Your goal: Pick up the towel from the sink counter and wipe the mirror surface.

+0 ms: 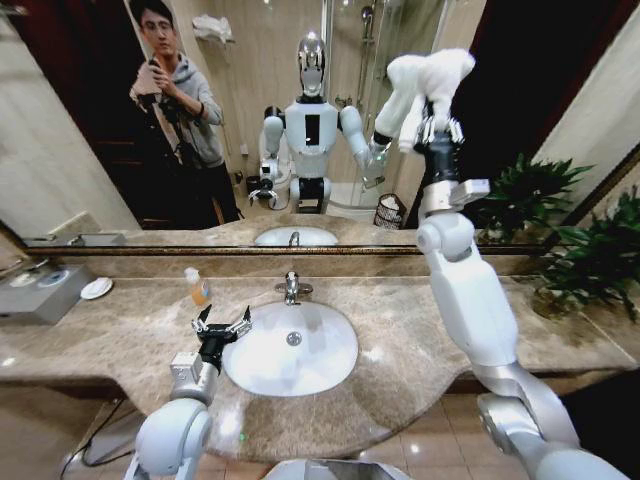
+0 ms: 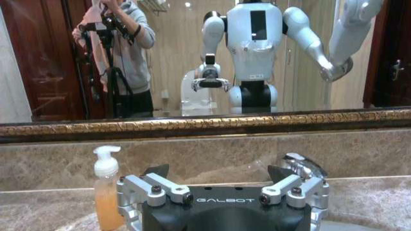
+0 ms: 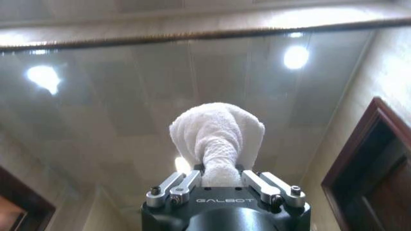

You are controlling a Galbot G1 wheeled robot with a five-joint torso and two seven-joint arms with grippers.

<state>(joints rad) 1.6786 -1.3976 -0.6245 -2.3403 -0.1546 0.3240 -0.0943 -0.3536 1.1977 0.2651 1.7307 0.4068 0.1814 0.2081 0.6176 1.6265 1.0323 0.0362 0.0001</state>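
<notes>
The right gripper [image 3: 222, 185] hides the towel's [image 3: 217, 134] pinched end.

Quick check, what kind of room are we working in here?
Most likely a hotel-style bathroom: marble counter with a basin and faucet, and a wide mirror. Right gripper holds the towel up at the mirror.

Towel [image 3: 217, 134] – fluffy terry cloth; sink counter [image 1: 420, 340] – glossy marble.

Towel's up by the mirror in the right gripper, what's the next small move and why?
Probably sweep the towel sideways across the mirror: the right gripper holds it raised at the glass, while the left gripper hovers open over the sink counter.
</notes>
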